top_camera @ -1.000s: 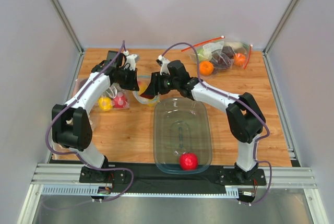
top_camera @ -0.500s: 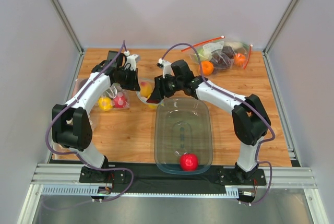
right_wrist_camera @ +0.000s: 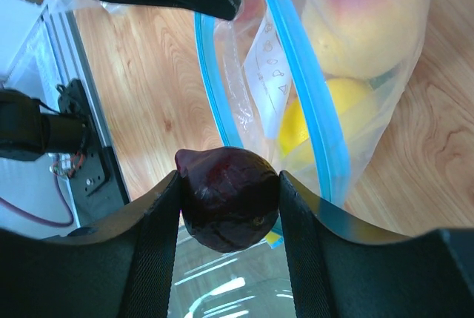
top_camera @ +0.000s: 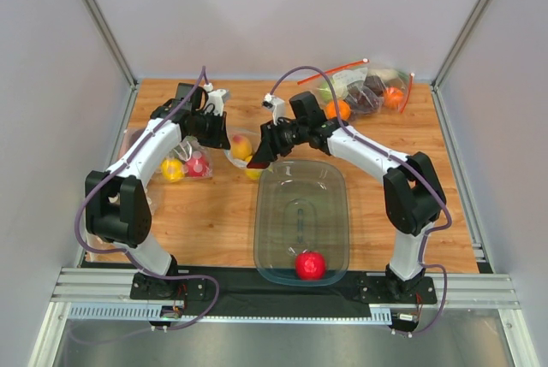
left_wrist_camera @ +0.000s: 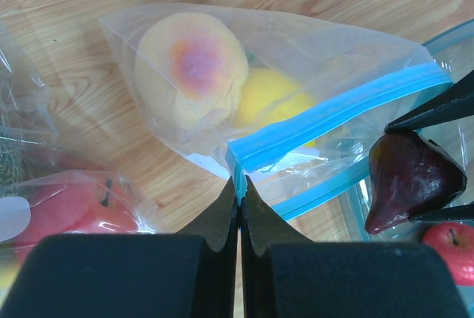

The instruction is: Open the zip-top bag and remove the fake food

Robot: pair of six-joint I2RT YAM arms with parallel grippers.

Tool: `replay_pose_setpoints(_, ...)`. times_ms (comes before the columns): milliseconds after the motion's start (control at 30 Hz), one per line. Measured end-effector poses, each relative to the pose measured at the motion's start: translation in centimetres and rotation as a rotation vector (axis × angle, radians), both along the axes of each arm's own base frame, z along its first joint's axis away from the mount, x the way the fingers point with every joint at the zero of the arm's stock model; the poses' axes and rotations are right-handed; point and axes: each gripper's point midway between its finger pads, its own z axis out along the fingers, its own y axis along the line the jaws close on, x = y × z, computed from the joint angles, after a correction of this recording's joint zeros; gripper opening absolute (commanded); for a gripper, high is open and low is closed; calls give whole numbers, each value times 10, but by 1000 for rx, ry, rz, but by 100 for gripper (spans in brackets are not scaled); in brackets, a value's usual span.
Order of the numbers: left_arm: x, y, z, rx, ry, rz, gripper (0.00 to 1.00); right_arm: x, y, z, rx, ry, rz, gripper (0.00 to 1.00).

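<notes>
Clear, crinkly film with a light-blue zip strip: from above, the zip-top bag (top_camera: 242, 156) lies on the wooden table (top_camera: 205, 213) just past the far left corner of a transparent tub (top_camera: 261, 230). It holds a blushed peach (top_camera: 241, 145) and a yellow lemon (top_camera: 253, 172). A glossy red apple (top_camera: 310, 263) sits at the tub's near end.

In the left wrist view, the left gripper (left_wrist_camera: 238, 184) has its black fingers pressed together, pinching the bag's mouth edge.

In the right wrist view, the right gripper (right_wrist_camera: 229, 199) clamps the smooth, dark maroon plum (right_wrist_camera: 226, 184) just outside the mouth.
</notes>
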Motion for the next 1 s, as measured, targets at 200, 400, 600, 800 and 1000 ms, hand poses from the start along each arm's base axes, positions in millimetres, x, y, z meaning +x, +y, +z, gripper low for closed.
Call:
replay_pose_setpoints(200, 0, 0, 0, 0, 1, -1, 0, -7, -6, -6, -38, -49, 82, 30)
replay_pose_setpoints(400, 0, 0, 0, 0, 1, -1, 0, -12, -13, -12, -77, -100, 153, 36)
replay_pose_setpoints(600, 0, 0, -1, 0, 2, -1, 0, -16, -17, -16, -94, -126, 194, 59)
replay_pose_setpoints(800, 0, 0, -1, 1, 3, -1, 0, -22, -25, -23, -134, -128, 226, 67)
replay_pose_setpoints(1000, 0, 0, -2, 1, 4, -1, 0, -25, -33, -19, -166, -149, 227, 70)
